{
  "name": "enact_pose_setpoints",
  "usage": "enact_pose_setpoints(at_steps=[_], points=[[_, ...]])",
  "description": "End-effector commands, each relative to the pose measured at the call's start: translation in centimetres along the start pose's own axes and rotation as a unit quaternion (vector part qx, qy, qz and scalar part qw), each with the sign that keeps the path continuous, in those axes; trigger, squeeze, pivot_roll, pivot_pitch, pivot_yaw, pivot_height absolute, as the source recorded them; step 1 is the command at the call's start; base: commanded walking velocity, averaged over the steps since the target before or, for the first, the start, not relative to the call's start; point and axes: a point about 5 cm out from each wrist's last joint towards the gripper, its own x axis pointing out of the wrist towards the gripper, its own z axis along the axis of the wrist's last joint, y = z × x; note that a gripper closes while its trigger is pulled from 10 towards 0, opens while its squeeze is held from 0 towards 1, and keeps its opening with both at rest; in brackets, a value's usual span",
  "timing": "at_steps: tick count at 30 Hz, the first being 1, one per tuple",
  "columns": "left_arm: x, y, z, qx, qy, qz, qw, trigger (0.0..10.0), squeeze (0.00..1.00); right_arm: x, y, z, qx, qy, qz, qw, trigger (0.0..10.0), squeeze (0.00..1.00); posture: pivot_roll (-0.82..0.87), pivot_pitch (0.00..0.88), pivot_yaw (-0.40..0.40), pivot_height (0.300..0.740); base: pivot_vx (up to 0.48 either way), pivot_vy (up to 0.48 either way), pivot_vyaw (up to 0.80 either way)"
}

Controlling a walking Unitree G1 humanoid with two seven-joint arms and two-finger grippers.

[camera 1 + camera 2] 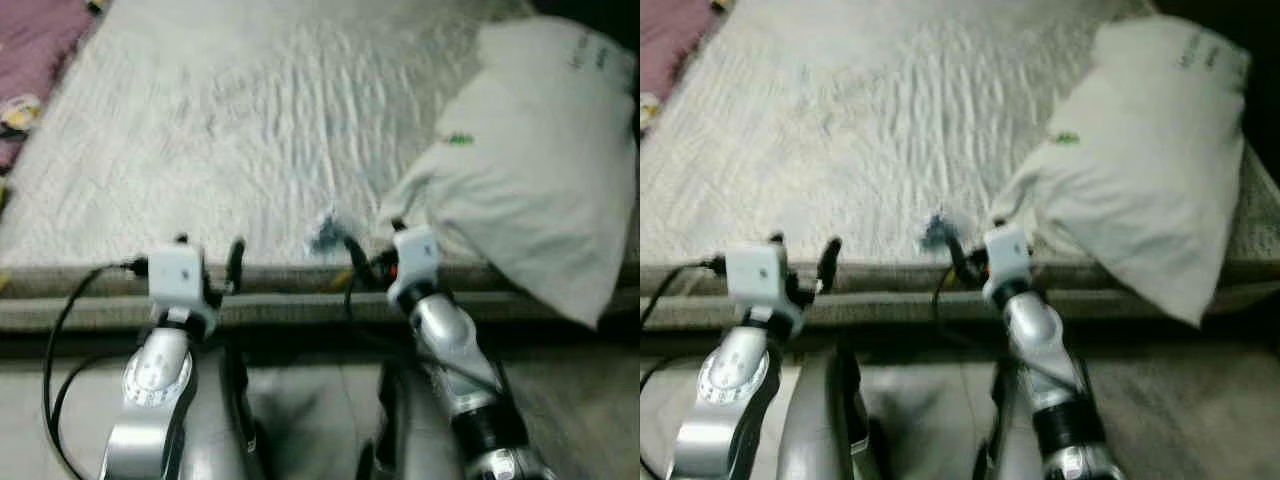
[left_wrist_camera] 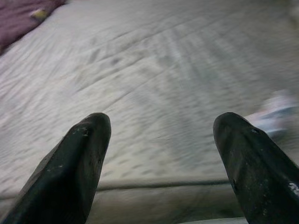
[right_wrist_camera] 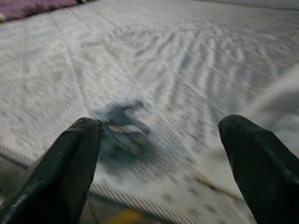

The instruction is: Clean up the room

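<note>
A small crumpled blue and white thing point(image 1: 325, 235) lies on the white quilted bed point(image 1: 200, 130) close to its front edge; it is too blurred to name. My right gripper point(image 1: 373, 235) hovers open just beside it, and in the right wrist view the blue thing point(image 3: 122, 119) sits ahead of the open gripper point(image 3: 161, 123), nearer one finger. A big white pillow point(image 1: 530, 170) leans at the bed's right side, its corner touching or nearly touching the right wrist. My left gripper point(image 1: 210, 243) is open over the bed's front edge, holding nothing.
A purple blanket point(image 1: 35, 40) covers the far left, with a small yellow and white item point(image 1: 20, 110) on it. The bed's front rail point(image 1: 290, 300) runs across just below both wrists. Pale floor point(image 1: 300, 400) lies between my arms.
</note>
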Motion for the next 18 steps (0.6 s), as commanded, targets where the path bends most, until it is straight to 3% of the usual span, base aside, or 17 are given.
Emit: enact_pose_setpoints(at_steps=[1,9,14,18], points=[[-0.3,0.5,-0.7,0.005,0.019,0.014,1.000,10.0,0.00,0.2,1.0,0.1,-0.002,-0.003,0.024,1.000,10.0,0.00,0.04,0.145,0.020,0.509,0.000,0.000,0.00],[-0.6,0.7,-0.7,0.011,0.024,0.021,0.999,10.0,0.00,0.4,1.3,-0.4,-0.001,0.006,0.035,0.999,10.0,0.00,0.06,0.155,0.017,0.509,0.000,0.000,0.00],[-0.9,0.8,-0.6,0.017,0.026,0.024,0.999,10.0,0.00,0.8,1.7,-0.3,-0.008,0.002,0.049,0.999,10.0,0.00,0.07,0.175,0.015,0.509,0.000,0.000,0.72],[-1.6,1.2,0.1,0.025,0.024,0.031,0.999,10.0,0.00,2.4,2.4,0.6,0.002,-0.016,0.046,0.999,10.0,0.00,0.11,0.229,0.002,0.509,0.000,0.000,0.55]])
